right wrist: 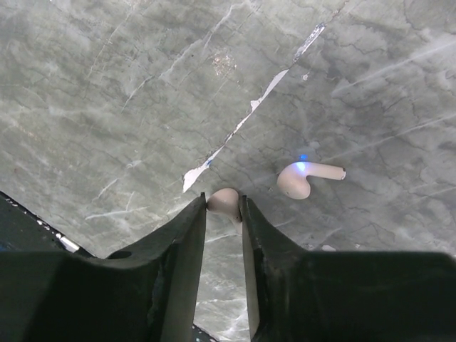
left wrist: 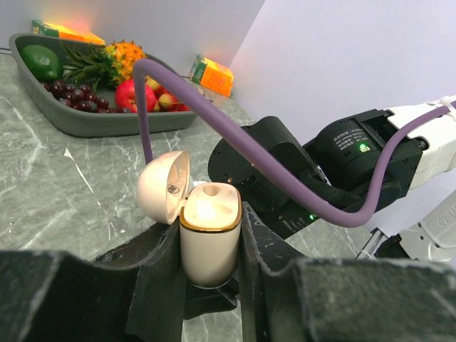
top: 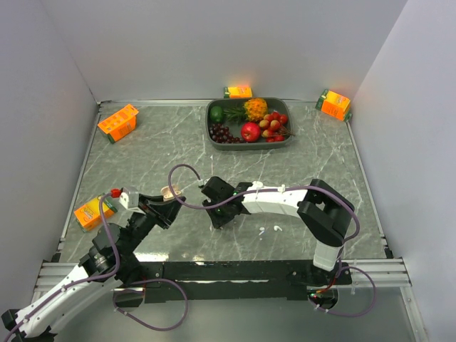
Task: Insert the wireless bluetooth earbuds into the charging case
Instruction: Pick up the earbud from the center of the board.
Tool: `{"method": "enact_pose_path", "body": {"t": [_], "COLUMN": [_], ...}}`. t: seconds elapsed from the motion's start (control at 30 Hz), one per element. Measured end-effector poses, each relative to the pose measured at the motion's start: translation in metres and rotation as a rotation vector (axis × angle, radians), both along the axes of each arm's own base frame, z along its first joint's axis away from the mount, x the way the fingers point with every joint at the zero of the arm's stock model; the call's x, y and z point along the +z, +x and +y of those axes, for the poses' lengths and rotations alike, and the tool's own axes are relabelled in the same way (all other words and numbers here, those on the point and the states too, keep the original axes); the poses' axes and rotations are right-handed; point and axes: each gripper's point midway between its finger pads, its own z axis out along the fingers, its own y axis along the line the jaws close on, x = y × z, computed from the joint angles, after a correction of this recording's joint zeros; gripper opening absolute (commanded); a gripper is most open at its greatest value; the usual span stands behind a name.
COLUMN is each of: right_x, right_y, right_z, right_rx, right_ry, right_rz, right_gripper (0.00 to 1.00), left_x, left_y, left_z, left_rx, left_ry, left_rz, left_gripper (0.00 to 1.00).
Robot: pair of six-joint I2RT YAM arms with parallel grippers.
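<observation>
Clamping the charging case (left wrist: 207, 217) upright between its fingers, the left gripper (left wrist: 209, 236) holds it with the hinged lid (left wrist: 164, 187) swung open and the gold-rimmed top facing up. Just right of the case, the right gripper (right wrist: 222, 209) is narrowed onto one earbud (right wrist: 225, 200), pinched at its fingertips. A second earbud (right wrist: 303, 178) lies loose on the marble table (right wrist: 128, 92), also right of the case.

Pinched earbud (right wrist: 225, 200): stem hidden between jaws; charging case (left wrist: 208, 242): base hidden between other arm's jaws.
</observation>
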Motion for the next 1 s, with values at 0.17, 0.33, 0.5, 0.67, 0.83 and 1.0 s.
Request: {"method": "enact_pose_path", "body": {"t": [0.17, 0.33, 0.5, 0.67, 0.83, 1.0], "right_x": [0.0, 0.004, 0.007, 0.015, 0.015, 0.023], "right_y": [0.0, 0.002, -0.001, 0.002, 0.005, 0.007], "right_z": [0.002, 0.008, 0.001, 0.001, -0.001, -0.025], "right_rx": [-0.004, -0.023, -0.056, -0.067, -0.099, -0.191], "right_ry": [0.01, 0.048, 0.05, 0.065, 0.079, 0.128], "right_rz": [0.003, -0.005, 0.006, -0.009, -0.016, -0.042], "right_gripper": [0.12, 0.0, 0.0, 0.0, 0.0, 0.0], "left_x": [-0.001, -0.001, -0.001, -0.002, -0.002, -0.002], "left_y": [0.0, 0.0, 0.0, 0.0, 0.0, 0.0], "left_z": [0.0, 0.0, 0.0, -0.001, -0.001, -0.001], "left_rx": [0.0, 0.0, 0.0, -0.002, -0.002, -0.003], "left_ry": [0.003, 0.004, 0.004, 0.006, 0.006, 0.006], "left_rz": [0.003, 0.003, 0.003, 0.004, 0.004, 0.004], "left_gripper": [0.01, 0.01, 0.01, 0.01, 0.01, 0.01]}}
